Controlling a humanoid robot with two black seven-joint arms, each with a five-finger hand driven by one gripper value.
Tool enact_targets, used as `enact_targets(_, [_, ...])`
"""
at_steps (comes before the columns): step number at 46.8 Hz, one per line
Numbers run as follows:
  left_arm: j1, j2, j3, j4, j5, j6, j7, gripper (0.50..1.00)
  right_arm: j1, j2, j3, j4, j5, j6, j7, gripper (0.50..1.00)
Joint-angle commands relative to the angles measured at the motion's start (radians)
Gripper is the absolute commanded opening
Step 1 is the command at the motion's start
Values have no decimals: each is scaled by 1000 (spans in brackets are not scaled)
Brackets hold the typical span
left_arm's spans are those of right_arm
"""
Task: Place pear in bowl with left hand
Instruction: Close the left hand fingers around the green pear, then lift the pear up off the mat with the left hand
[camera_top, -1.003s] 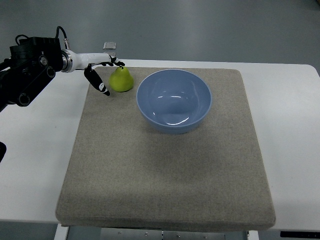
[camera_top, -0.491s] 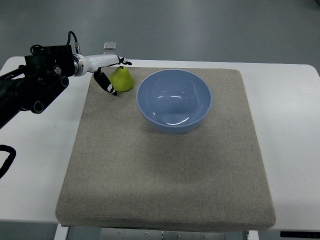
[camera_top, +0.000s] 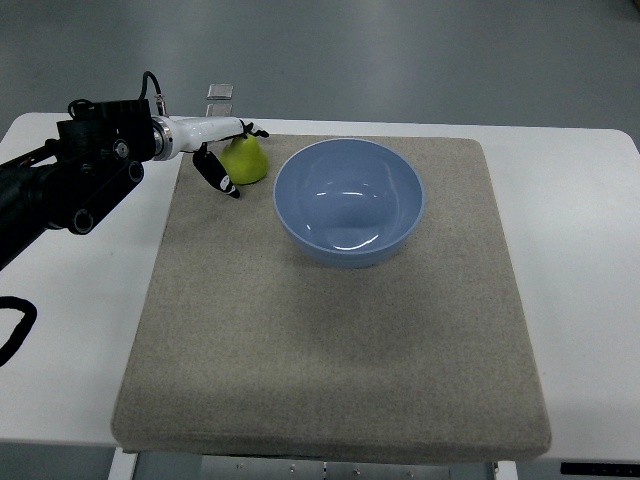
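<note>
The pear (camera_top: 245, 160) is sitting upright on the mat (camera_top: 330, 330) just left of the bowl (camera_top: 348, 200), close to the mat's far left corner, with only a thin strip of mat showing between pear and bowl rim. The left hand (camera_top: 222, 152) is reaching in from the left, fingers (camera_top: 216, 172) spreading around the pear's left side and top, but I can't tell if it's actually gripping it. The bowl is sitting empty, and the mat nearer than the bowl is lying wide open.
</note>
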Motion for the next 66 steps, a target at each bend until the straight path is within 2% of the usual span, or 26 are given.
enact_targets(1, [10, 0, 0, 0, 0, 18, 0, 973, 0, 0, 0, 0, 0, 0, 0, 926])
enact_targets(9, [12, 0, 39, 12, 0, 100, 0, 966, 0, 0, 0, 0, 0, 0, 0, 926])
enact_targets(17, [12, -1, 68, 12, -6, 124, 0, 936, 0, 0, 0, 0, 0, 0, 0, 926])
enact_targets(24, [12, -1, 68, 12, -4, 124, -1, 853, 0, 0, 0, 0, 0, 1, 0, 926])
enact_targets(29, [12, -1, 68, 12, -4, 124, -1, 814, 0, 0, 0, 0, 0, 0, 0, 926])
enact_targets(33, [12, -1, 68, 12, -4, 124, -1, 763, 0, 0, 0, 0, 0, 0, 0, 926])
enact_targets(40, [10, 0, 68, 12, -6, 124, -1, 613, 0, 0, 0, 0, 0, 0, 0, 926])
enact_targets(44, [7, 0, 66, 12, -10, 124, -1, 500, 0, 0, 0, 0, 0, 0, 0, 926])
enact_targets(66, [-48, 40, 65, 5, -21, 113, -1, 500, 0, 0, 0, 0, 0, 0, 0, 926])
